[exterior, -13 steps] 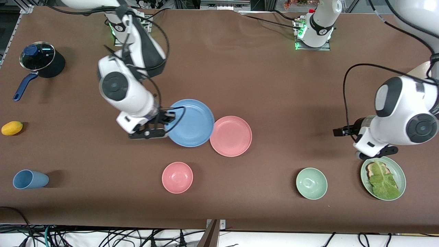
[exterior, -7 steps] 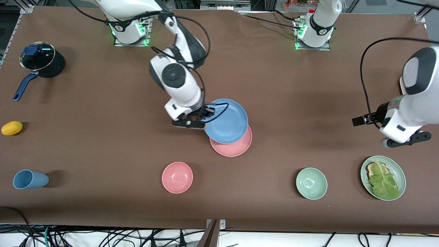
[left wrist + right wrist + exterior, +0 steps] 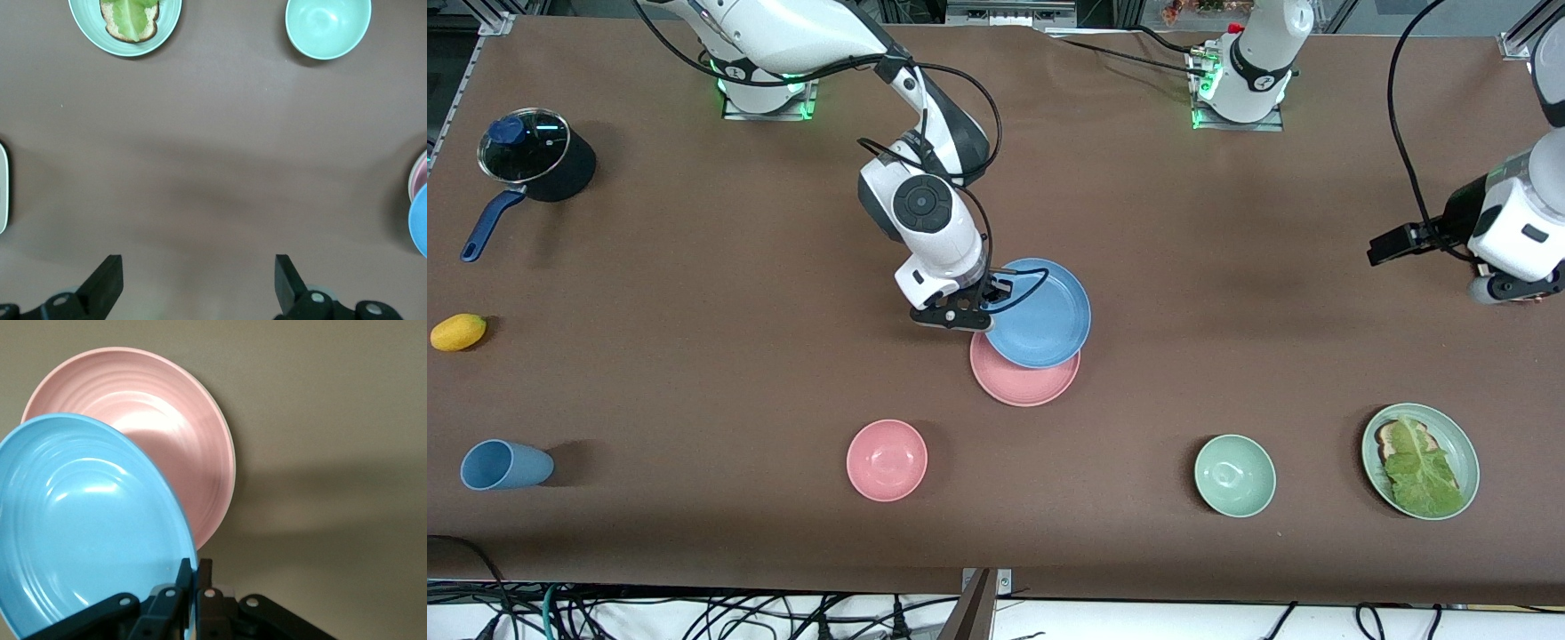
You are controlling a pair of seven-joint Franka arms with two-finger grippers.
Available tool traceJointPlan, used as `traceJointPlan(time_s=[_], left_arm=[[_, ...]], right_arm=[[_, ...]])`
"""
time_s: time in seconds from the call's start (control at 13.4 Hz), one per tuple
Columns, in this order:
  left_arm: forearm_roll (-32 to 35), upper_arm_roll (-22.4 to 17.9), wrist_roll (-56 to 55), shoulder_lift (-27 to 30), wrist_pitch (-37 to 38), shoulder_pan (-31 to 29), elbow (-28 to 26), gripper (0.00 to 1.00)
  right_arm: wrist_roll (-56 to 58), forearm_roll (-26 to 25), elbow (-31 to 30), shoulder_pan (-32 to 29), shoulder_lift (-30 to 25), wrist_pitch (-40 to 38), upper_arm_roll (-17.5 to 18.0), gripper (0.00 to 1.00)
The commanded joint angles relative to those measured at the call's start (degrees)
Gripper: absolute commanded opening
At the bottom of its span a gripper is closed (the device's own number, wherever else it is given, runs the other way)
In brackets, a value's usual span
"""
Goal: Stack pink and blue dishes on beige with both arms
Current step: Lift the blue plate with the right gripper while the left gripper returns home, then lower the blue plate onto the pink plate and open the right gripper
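Plain light-blue plate (image 3: 1040,314), flat, round, matte, faint concentric rings inside, pinched by its rim in the right gripper (image 3: 983,313) and held tilted in the air over the pink plate (image 3: 1021,380); in the right wrist view, both fingers (image 3: 203,583) closed on the blue rim (image 3: 87,527) with the pink plate (image 3: 173,447) showing underneath. Pink plate of the same size, same ringed matte finish, flat on the table (image 3: 1138,222) near its middle, about half covered in the front view by the blue one. Left gripper (image 3: 1507,289) up in the air at the left arm's end of the table; in the left wrist view, fingers (image 3: 107,280) spread wide with nothing between them. At that wrist view's edge, a pale sliver of rim (image 3: 3,190), possibly the beige plate, too little in frame to be sure. Nearer the front camera: pink bowl (image 3: 887,460), green bowl (image 3: 1234,476), green plate (image 3: 1458,440) with lettuce on bread. Toward the right arm's end: blue cup (image 3: 505,465) on its side, yellow lemon-like fruit (image 3: 458,332), lidded pot (image 3: 538,164). No readable writing or brand marks anywhere.
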State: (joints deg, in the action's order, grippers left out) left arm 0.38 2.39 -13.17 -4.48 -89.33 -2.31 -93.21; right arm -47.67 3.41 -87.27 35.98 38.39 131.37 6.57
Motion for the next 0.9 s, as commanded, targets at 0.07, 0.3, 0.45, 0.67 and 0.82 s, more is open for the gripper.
traceJointPlan(time_s=[0.07, 0.3, 0.45, 0.67, 0.82], left_arm=[[-1.35, -1.15, 3.92, 2.63, 2.22, 1.16, -1.45, 1.00], [-1.35, -2.21, 9.04, 2.81, 4.07, 1.16, -1.27, 1.00], [-1.17, -1.95, 11.22, 2.72, 4.25, 1.08, -1.27, 1.00], [-0.47, -1.60, 15.44, 2.81, 4.86, 1.08, -1.09, 1.00], [-0.29, -1.60, 16.33, 2.81, 4.95, 0.90, -1.09, 1.00]], right_arm=[[0.73, -0.07, 1.93, 0.06, 1.15, 0.73, -0.76, 0.00], [1.35, -0.16, 2.10, -0.03, 1.68, 1.26, -1.03, 0.00], [1.61, -0.16, 2.10, -0.03, 2.12, 3.27, -1.64, 0.00], [1.44, -0.16, 3.85, -0.03, 3.70, 3.90, -1.73, 0.00], [1.44, -0.42, 4.04, -0.03, 3.97, 3.90, -1.73, 0.00]])
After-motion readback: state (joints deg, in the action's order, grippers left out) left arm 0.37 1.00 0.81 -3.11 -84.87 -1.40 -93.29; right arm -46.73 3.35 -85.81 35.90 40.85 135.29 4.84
